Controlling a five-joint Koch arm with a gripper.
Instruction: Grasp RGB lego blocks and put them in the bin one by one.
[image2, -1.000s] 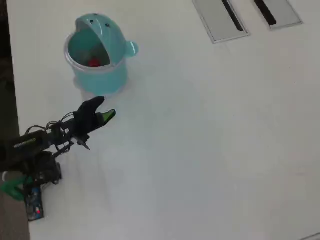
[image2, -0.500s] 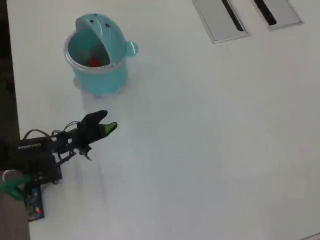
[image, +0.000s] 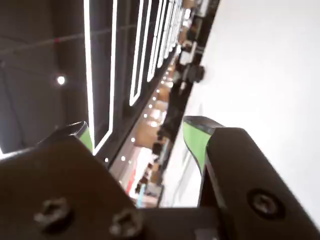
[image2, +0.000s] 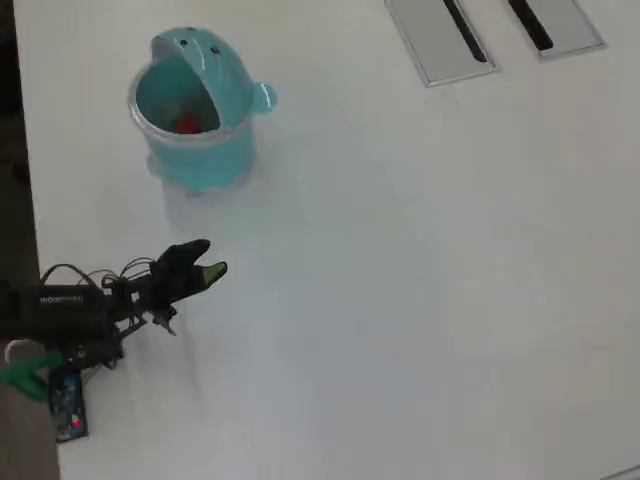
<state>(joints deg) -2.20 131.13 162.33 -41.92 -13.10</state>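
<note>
Bin (image2: 195, 150): round and teal with a clear rim, it stands on the white table (image2: 420, 280) well apart from the fingers, up-screen of them in the overhead view; its domed lid (image2: 205, 55) with two dark dots is tipped back, and a small knob (image2: 263, 97) sticks out on the side away from the arm.
Red block (image2: 186, 124): a small red shape lies inside the bin, far from the fingers.
Other blocks: no blue or yellowish-green block can be made out in either view.
Fingers (image2: 208, 268): in the overhead view they point toward screen right, over bare table below the bin. In the wrist view (image: 137, 137) two green-tipped fingers stand apart with an open gap between them, and nothing sits in that gap.
Arm (image2: 70, 310): black, with loose wires, it reaches in from the left edge of the overhead view, behind the fingers.
Slots (image2: 465, 30): two grey panels with dark slits lie in the table at the top of the overhead view, far from the fingers on the screen-right side.
Wrist view: mostly bright strip lights and a white surface; the bin does not show there.
</note>
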